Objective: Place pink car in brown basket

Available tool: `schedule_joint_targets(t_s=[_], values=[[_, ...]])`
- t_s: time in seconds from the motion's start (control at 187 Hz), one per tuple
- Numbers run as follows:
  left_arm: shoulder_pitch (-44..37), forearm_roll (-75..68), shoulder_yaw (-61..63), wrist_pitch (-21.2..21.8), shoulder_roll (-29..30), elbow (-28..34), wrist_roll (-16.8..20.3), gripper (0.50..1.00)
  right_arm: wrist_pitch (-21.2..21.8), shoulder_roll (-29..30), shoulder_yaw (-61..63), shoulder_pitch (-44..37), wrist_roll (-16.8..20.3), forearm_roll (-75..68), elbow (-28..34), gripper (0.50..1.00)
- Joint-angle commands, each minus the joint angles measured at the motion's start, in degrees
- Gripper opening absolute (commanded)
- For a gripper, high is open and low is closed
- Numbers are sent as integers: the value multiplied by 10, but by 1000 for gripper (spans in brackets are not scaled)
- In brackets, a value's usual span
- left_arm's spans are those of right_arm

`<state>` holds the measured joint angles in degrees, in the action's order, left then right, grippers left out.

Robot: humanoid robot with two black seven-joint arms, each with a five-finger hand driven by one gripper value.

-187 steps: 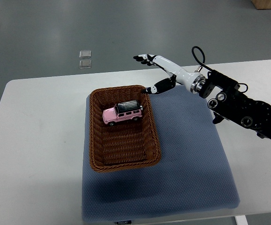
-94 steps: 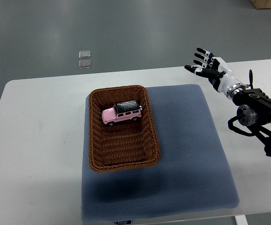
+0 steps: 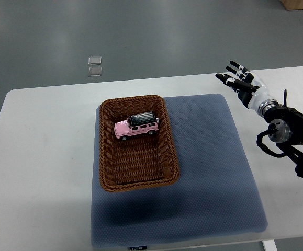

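Note:
The pink car (image 3: 136,125), with a black roof, lies inside the brown wicker basket (image 3: 109,176), in its far half. The basket stands on the left part of a blue-grey mat (image 3: 209,172). My right hand (image 3: 240,81) hovers over the table's far right, well away from the basket, fingers spread and holding nothing. Its dark forearm (image 3: 290,133) enters from the right edge. The left arm does not show.
The mat lies on a white table (image 3: 41,157). Two small clear squares (image 3: 94,66) lie on the grey floor beyond the table's far edge. A wooden corner (image 3: 300,4) shows at top right.
My right hand has pulled back from the basket's far right corner to the table's right side, and its fingers have spread. The car stays in the basket.

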<state>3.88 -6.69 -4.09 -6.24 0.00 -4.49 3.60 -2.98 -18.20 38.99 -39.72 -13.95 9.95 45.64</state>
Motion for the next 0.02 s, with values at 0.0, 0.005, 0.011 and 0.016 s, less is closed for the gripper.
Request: schedule_joint_targets(t_s=[0.0, 0.005, 0.011, 0.016], values=[[0, 1, 0, 0, 0, 0, 0, 1000, 0, 0, 0, 1, 0, 2, -5, 917], [0, 0, 0, 0, 0, 0, 0, 1000, -1, 0, 0, 0, 0, 2, -7, 917], [0, 0, 0, 0, 0, 0, 0, 1000, -1, 0, 0, 0, 0, 2, -7, 917], [0, 0, 0, 0, 0, 0, 0, 1000, 0, 0, -1, 1, 0, 2, -8, 917]])
